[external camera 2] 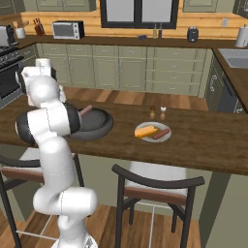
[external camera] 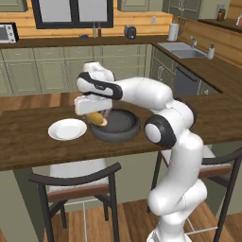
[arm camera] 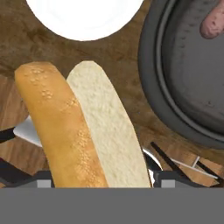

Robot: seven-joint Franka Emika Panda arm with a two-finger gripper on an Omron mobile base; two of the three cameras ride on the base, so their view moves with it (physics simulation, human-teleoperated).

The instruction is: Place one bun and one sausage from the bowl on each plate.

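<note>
My gripper (external camera: 97,118) is shut on a yellow-orange bun (external camera: 96,117) and holds it above the counter, over the left rim of the dark bowl (external camera: 126,134). An empty white plate (external camera: 66,129) lies just to the left of the bowl. In the hand view the held bun (arm camera: 83,131) is large, with the empty plate (arm camera: 83,17) beyond it and the bowl (arm camera: 151,65) to its right. One reddish-brown sausage (arm camera: 212,22) lies in the bowl (external camera 2: 97,131). The second plate (external camera 2: 157,125) carries a bun (external camera 2: 145,131) and a sausage (external camera 2: 161,133).
Two small shakers (external camera 2: 157,113) stand behind the filled plate. Bar stools (external camera: 75,179) sit under the counter's near edge. My own arm (external camera 2: 48,116) hides part of the bowl in the right base view.
</note>
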